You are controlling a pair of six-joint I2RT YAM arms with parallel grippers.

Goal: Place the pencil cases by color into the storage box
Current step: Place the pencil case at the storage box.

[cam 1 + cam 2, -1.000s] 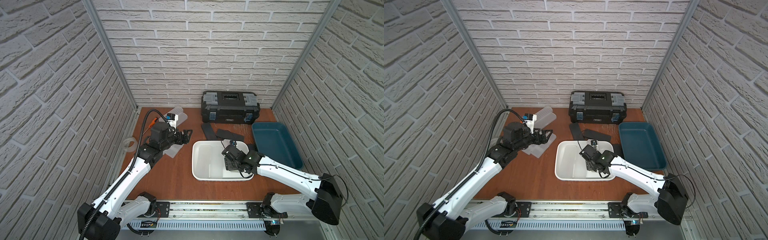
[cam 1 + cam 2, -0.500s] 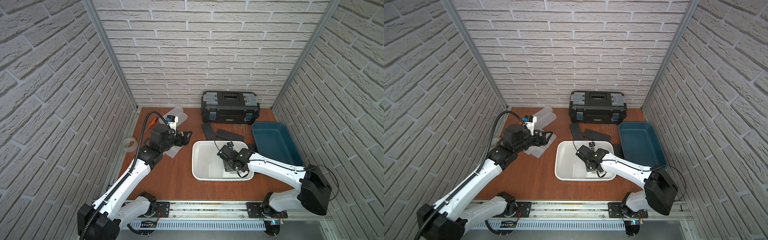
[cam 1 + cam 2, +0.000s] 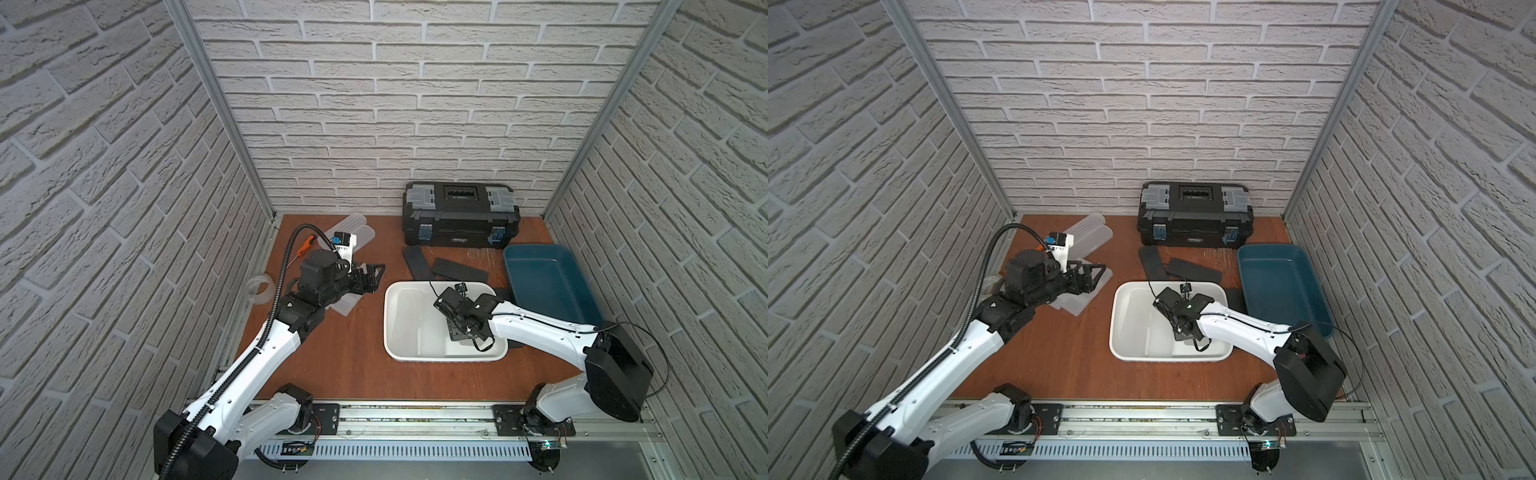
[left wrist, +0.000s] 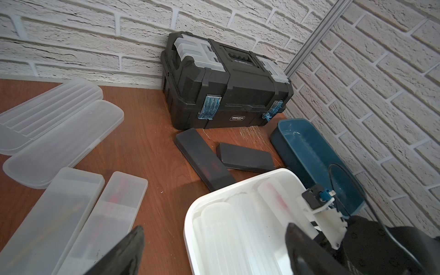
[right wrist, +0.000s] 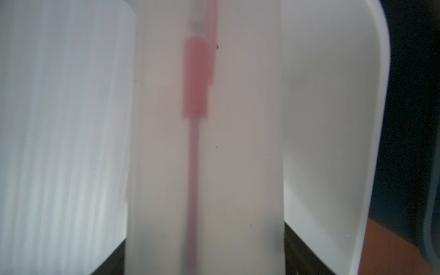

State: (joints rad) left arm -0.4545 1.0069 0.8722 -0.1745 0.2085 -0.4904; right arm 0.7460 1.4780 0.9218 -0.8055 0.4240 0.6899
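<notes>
Gripping frosted case (image 5: 204, 142) inside white bin (image 3: 440, 358), R gripper (image 5: 204, 254) closed; L gripper (image 4: 214, 247) open, empty.

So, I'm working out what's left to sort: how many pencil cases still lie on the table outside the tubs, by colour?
Frosted white cases: 4
Black cases: 2, plus a dark flat shape between the white tub and teal tub, maybe a third
Total: 6 certain
</notes>
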